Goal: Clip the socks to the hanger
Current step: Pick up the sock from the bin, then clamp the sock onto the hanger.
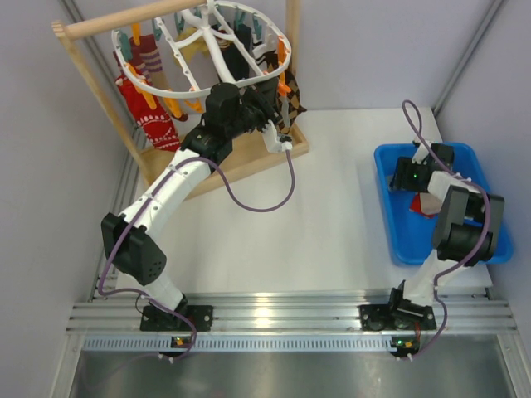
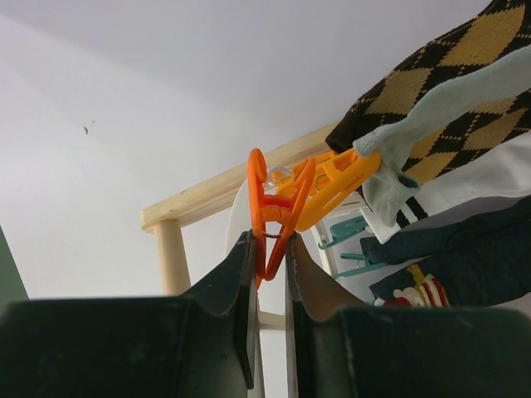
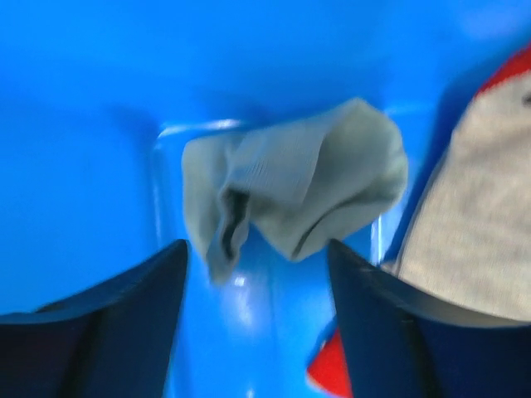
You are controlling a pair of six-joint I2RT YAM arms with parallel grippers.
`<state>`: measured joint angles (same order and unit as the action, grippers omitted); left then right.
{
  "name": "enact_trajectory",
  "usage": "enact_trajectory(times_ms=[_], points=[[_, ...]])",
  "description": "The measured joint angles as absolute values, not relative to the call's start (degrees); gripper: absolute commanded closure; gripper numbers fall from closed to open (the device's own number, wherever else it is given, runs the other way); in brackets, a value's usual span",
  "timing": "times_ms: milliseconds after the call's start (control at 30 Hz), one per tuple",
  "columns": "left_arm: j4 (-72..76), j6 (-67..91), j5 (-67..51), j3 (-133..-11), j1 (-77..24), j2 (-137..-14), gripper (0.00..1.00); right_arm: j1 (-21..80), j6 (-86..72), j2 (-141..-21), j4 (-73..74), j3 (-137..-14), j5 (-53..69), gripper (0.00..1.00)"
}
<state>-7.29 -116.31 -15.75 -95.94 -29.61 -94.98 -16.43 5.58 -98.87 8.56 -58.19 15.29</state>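
White table (image 1: 332,224) carries everything. Far L on it: wooden rack (image 1: 108,23), w/ the hanger (image 1: 158,85), a white oval ring w/ spokes, hung under its rod. Far R: blue bin (image 1: 402,236) at the table edge. L arm (image 1: 174,186) reaches up diagonally to the hanger's near-R side; R arm (image 1: 460,224) bends down into the bin. Socks already on the hanger: red patterned pair (image 1: 145,108) on the L side, argyle sock (image 2: 465,66) on the R, a pale sock (image 2: 448,99) beside it gripped by a yellow-orange clip (image 2: 336,182), plus a dark one lower R. In the bin: grey sock (image 3: 307,191), crumpled on the floor, and a red-and-beige sock (image 3: 473,215) just R of it. R gripper (image 3: 257,249) is released, jaws wide apart, the grey sock just ahead btwn them, not touching as far as the blurred view shows. L gripper (image 2: 267,249) is clenched on the handles of an orange clip (image 2: 270,207). Teal clips (image 2: 348,228) dangle behind.
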Motion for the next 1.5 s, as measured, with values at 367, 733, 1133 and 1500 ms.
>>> enact_trajectory(times_ms=[367, 733, 1133, 1500], points=[[-7.3, -116.3, -15.8, -95.9, -29.5, -95.0, 1.0, -16.0, 9.8, -103.7, 16.8, -64.2, 14.6, 1.0], [-7.2, -116.3, -16.4, -95.8, -29.3, -95.0, 1.0, -14.8, 26.1, -98.3, 40.7, -93.3, 32.2, 1.0], [-4.6, -116.6, -17.8, -93.7, -28.7, -94.7, 1.0, 12.3, 26.3, -106.6, 52.2, -120.0, 40.1, 1.0], [-5.0, -116.6, -19.0, -92.2, -28.4, -93.0, 1.0, 21.5, 20.9, -113.1, 51.8, -122.8, 37.8, 1.0]])
